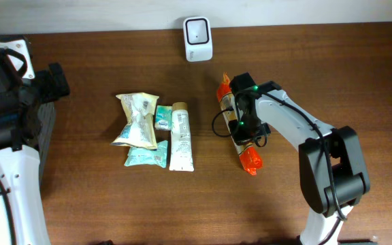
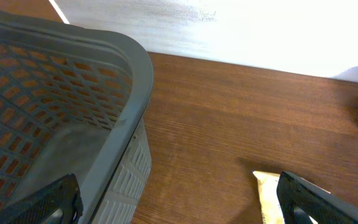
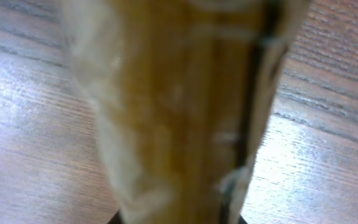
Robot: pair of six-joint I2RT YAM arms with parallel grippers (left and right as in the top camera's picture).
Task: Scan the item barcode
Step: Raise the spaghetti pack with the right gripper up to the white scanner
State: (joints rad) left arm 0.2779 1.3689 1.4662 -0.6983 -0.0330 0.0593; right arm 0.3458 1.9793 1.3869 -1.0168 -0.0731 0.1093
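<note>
Overhead, we see the right gripper [image 1: 242, 117] set across the middle of the orange-ended packet [image 1: 250, 159], jaws closed on the wrapper. In the right wrist view the packet [image 3: 179, 106] fills the frame between the fingers, with the wooden table [image 3: 30, 124] close behind it.

The packet's long axis runs crosswise to the jaws. One orange end projects beyond the gripper on the far side, and the other projects back toward the arm's base. The white scanner [image 1: 198, 30] stands ahead of the gripper and off to its left, well apart from the packet. The far end of the packet points only roughly that way.

We judge that the coming move turns on this offset: a lift, a carry forward and leftward, and a turn of the packet toward the scanner window. We cannot tell which face bears the barcode.

The left gripper [image 2: 179, 205] hangs wide open and empty beside the grey basket [image 2: 73, 81], well apart from the packet, so the right arm is the nearer.
</note>
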